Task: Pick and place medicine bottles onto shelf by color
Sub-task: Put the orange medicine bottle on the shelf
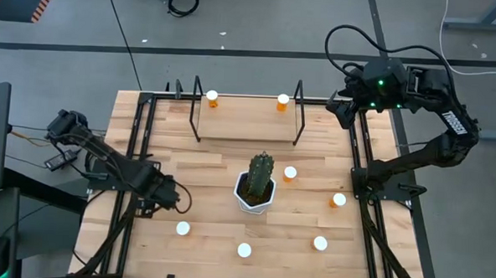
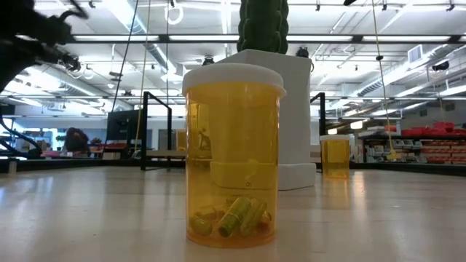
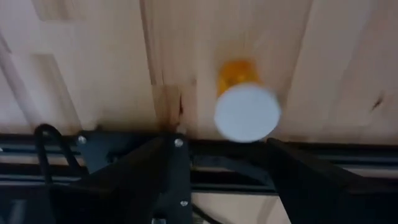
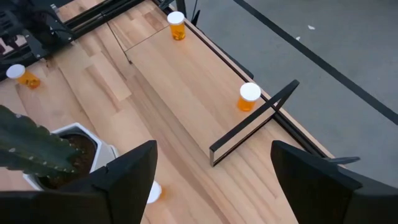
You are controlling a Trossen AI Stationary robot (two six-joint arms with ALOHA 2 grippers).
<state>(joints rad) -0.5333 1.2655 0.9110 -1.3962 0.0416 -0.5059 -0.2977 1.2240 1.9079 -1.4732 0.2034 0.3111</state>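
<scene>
Bottle (image 2: 233, 153) closest to the low camera stands upright on desk (image 1: 213, 167), untouched. Left gripper (image 1: 147, 192), fingers apart, moves above desk to the side of another bottle (image 1: 183, 228), axis vertical, left arm nearer. Right gripper (image 1: 343, 110) parked open beside shelf (image 1: 244, 126).

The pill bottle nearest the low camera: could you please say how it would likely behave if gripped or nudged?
The pill bottle looks like rigid translucent plastic, so probably stiff. Only a few capsules lie at its bottom, so likely light and easily pushed aside. Standing upright and taller than wide, it may tip and then roll.
</scene>
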